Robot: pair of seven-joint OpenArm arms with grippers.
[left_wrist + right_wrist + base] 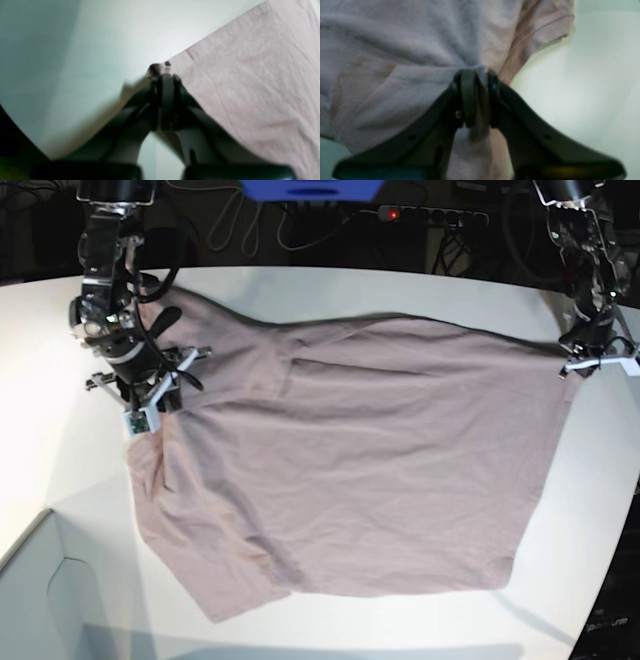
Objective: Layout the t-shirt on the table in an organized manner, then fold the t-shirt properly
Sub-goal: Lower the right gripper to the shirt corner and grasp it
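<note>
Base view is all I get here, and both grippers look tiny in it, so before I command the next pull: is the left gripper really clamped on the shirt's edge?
Observer: Yes. In the left wrist view the left gripper is shut, with a bit of the t-shirt edge poking out past its tips.
Operator: And the right one?
Observer: The right gripper has a small gap between its jaws, with a fold of fabric bunched in that gap.
Operator: Which part of the shirt is that?
Observer: It sits just beside a short sleeve, whose hem lies on the white table.
</note>
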